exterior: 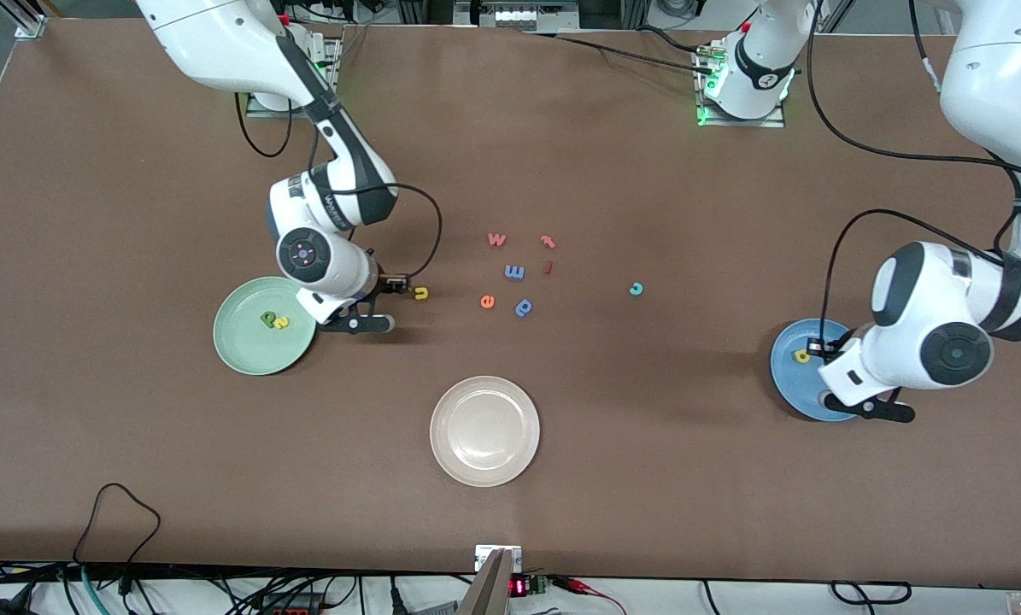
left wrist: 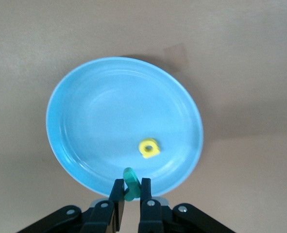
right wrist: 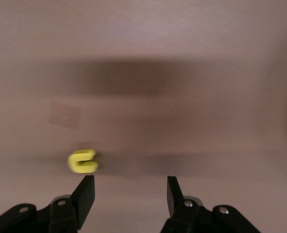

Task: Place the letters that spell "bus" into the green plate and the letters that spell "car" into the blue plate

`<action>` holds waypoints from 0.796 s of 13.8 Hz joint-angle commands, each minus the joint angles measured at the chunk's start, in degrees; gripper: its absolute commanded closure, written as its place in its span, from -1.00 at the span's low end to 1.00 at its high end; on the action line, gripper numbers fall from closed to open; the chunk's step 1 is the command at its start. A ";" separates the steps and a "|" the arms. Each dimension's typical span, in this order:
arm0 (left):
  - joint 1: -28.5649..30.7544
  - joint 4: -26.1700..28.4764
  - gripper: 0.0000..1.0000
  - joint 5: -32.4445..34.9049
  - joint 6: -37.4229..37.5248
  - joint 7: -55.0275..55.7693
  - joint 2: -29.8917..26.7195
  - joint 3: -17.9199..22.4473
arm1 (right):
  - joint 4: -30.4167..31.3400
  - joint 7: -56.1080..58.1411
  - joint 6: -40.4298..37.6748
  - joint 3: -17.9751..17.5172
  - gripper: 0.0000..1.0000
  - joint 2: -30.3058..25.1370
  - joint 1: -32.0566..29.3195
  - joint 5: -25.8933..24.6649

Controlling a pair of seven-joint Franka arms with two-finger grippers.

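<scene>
1. Nearest the front camera lies the beige-white plate (exterior: 484, 431), round, smooth and glossy with a shallow raised rim; it holds nothing and plays no part in the task.
2. Right gripper (exterior: 396, 301) sits low over the table just beside the green plate (exterior: 245, 357), fingers standing apart. The yellow u (exterior: 421, 293), a small matte foam piece, lies on the table off one fingertip in the right wrist view (right wrist: 83, 161), not between the jaws.
3. Green plate already holds the dark green b (exterior: 266, 319) and the yellow s (exterior: 281, 323), touching each other.
4. Left gripper (left wrist: 132, 190) hovers over the rim of the blue plate (left wrist: 85, 82), jaws clamped on a thin teal letter (left wrist: 129, 178), judged the r. The yellow a (left wrist: 149, 148) rests inside the plate, just ahead of the fingertips.
5. Step in hand, as judged: the right arm is lining up on the u; the left arm is about to drop its letter.
6. Next move calls for shifting the right jaws sideways to straddle the u before closing; the left needs to open over the plate's floor, not its rim.
7. Teal c (exterior: 636, 289) lies loose on the table between the two arms, near the pink, orange and blue spare letters (exterior: 519, 272).
</scene>
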State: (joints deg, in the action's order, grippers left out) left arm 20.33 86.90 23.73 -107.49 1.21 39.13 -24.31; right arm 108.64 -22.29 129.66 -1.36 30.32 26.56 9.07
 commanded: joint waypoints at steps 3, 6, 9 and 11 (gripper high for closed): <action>1.55 1.16 0.94 1.23 -4.91 -2.17 3.48 -0.83 | -3.25 -7.05 1.83 0.48 -0.37 3.24 3.67 1.04; 2.61 1.34 0.94 1.14 -6.93 -4.89 4.28 -0.83 | -4.75 -8.38 2.09 0.48 -0.37 4.74 4.64 0.95; 3.14 1.16 -1.00 1.14 -8.70 -4.72 5.95 -0.83 | -5.28 -9.17 2.09 0.57 -0.29 5.71 4.64 0.86; 2.97 1.08 -1.00 1.14 -8.17 -5.34 5.34 -0.92 | -5.36 -9.26 2.44 0.57 -0.26 5.89 4.64 0.77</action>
State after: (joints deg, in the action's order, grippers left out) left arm 22.78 88.11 23.74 -115.60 -2.84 44.78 -24.40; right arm 104.38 -30.79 131.87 -1.29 35.43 30.53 9.15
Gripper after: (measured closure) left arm 0.617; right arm 0.366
